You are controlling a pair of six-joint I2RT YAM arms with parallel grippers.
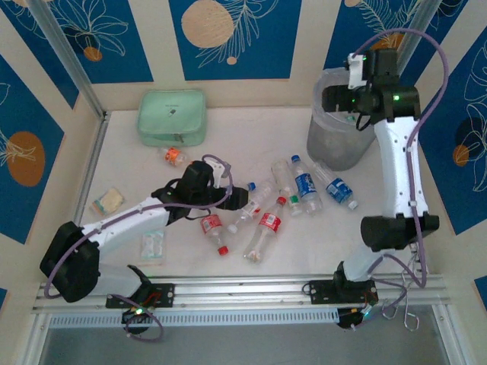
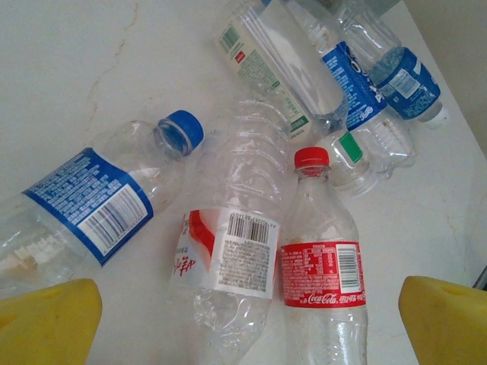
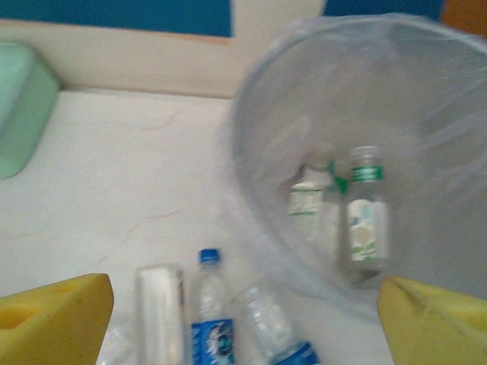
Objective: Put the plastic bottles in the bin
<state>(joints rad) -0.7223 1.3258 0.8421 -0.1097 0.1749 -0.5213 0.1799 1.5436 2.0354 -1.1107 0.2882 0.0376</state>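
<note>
My arms (image 1: 399,167): white shells, black joints, lilac cables (image 1: 439,57) looping alongside. Fingers (image 2: 46,323) yellow (blocky pads). Green lights (image 1: 396,96) on right wrist.

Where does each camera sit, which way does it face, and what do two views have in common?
Top external: above and behind the arms, facing down on the table; left arm and right arm show.
Left wrist: on the left arm, facing down at plastic bottles lying on the table; left fingers show, apart.
Right wrist: on the right arm, facing down into the bin; right fingers show, apart.
Shared: top external and right wrist both see the bin and the mint green pouch.
</note>
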